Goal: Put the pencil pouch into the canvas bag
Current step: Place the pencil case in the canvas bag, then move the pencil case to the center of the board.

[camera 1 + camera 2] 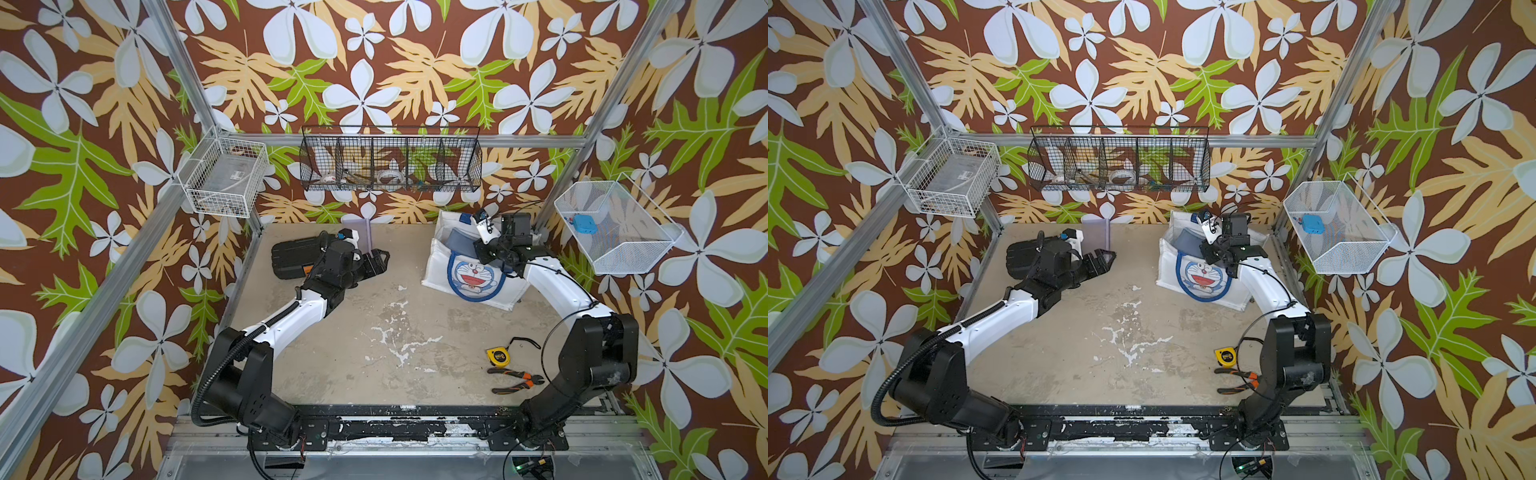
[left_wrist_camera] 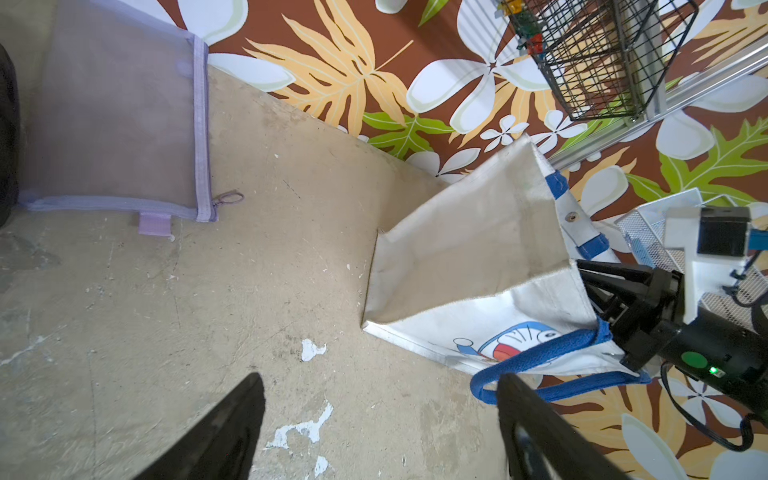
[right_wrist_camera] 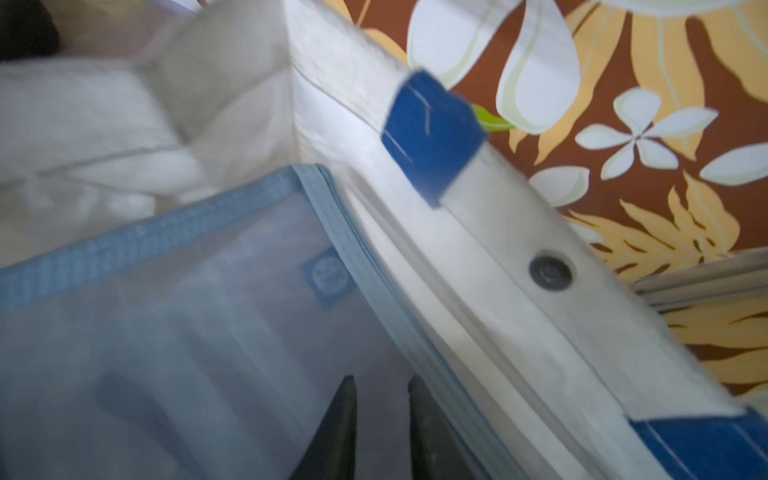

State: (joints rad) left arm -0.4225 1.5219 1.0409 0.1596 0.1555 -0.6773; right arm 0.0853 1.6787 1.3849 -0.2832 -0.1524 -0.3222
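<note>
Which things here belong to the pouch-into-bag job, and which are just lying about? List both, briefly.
Job:
- blue pencil pouch, in the mouth of the canvas bag
- right gripper, over the pouch

Lying about:
- purple mesh pouch
- black case
- tape measure
- pliers
- left gripper, open, holding nothing

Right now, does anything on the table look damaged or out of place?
Yes. The table coating is chipped, with white patches near its middle. The blue pencil pouch sits tilted in the mouth of the canvas bag.
</note>
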